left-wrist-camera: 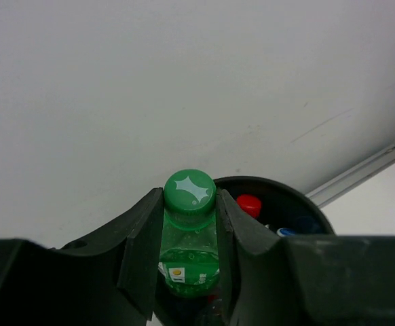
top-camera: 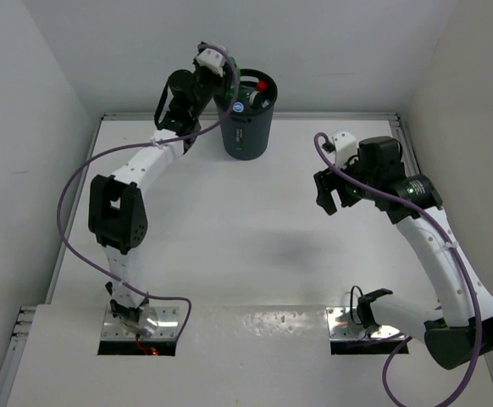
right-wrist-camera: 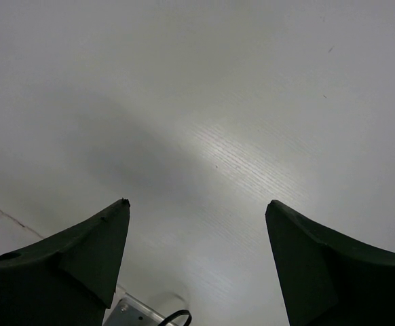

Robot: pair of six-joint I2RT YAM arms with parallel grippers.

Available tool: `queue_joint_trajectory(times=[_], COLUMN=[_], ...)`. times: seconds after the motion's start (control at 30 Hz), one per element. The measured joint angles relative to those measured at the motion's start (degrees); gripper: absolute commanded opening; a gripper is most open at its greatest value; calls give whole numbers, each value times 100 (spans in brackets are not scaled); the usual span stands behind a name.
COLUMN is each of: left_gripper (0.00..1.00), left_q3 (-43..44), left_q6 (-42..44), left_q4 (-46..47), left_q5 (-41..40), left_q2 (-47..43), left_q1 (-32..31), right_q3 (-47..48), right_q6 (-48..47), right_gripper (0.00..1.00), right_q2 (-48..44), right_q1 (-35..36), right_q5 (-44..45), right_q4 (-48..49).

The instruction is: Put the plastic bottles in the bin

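Left wrist view shows the left jaws closed narrowly on the green bottle (left-wrist-camera: 189, 238), pinching it just under its cap with the cap end pointing towards the camera. Behind it and to the right sits the open mouth of the bin (left-wrist-camera: 311, 209), where a red cap (left-wrist-camera: 249, 204) and a blue cap (left-wrist-camera: 286, 231) show that other bottles are already inside.

In the top view the left arm (top-camera: 136, 174) reaches to the far side of the desk (top-camera: 255, 254), its wrist hanging at the far left rim of the bin. Only a sliver of green shows there, so I cannot say for sure that the bottle is over the opening rather than over the rim itself. No bottles lie on the desk that I can see, so this looks like the last one.

The right arm (top-camera: 416, 220) hovers at the right of the desk, well apart from the bin. Its jaws stand wide with nothing between them.

The main risk is letting go too soon. If the bottle sits above the left rim, it may strike the edge and bounce out to the far left, towards the wall and beyond easy reach. Moving further right over the mouth carries its own danger, since the wrist is close to the rim and could knock or tip the bin. The grip is also high on a smooth, rounded body, so a quick swing could make the bottle pivot or slip.
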Motion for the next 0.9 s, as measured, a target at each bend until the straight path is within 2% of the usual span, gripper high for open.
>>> queue_joint_trajectory(times=[0.2, 0.27, 0.3, 0.33, 0.4, 0.43, 0.63, 0.7, 0.83, 0.9], left_gripper=[0, 25, 40, 83, 97, 100, 100, 100, 100, 100], left_q3=[-603, -682, -713, -713, -713, -713, -455, 127, 1921, 2243], left_q6=[1305, 1589, 1714, 1814, 1908, 1934, 1674, 1403, 684, 409], left_q4=[424, 398, 378, 332, 210, 136, -776, -1523, -2761, -3198], left_q5=[-608, -734, -793, -828, -863, -887, -940, -988, -916, -802], left_q2=[-9, -9, -9, -9, -11, -11, -66, -63, -144, -470], left_q1=[-417, -546, -601, -623, -682, -702, -734, -732, -608, -476], right_q3=[0, 0, 0, 0, 0, 0, 17, 83, 295, 402], right_q6=[0, 0, 0, 0, 0, 0, 0, 4, 33, 59], right_gripper=[80, 80, 80, 80, 80, 80, 81, 82, 84, 85], right_q2=[-157, -173, -173, -173, -173, -173, -133, -83, -9, -2], right_q1=[0, 0, 0, 0, 0, 0, 0, 0, 0, -2], right_q5=[9, 9, 9, 9, 9, 9, 9, 7, 7, 7], right_q4=[0, -2, -2, -2, -2, -2, -20, -55, -57, -59])
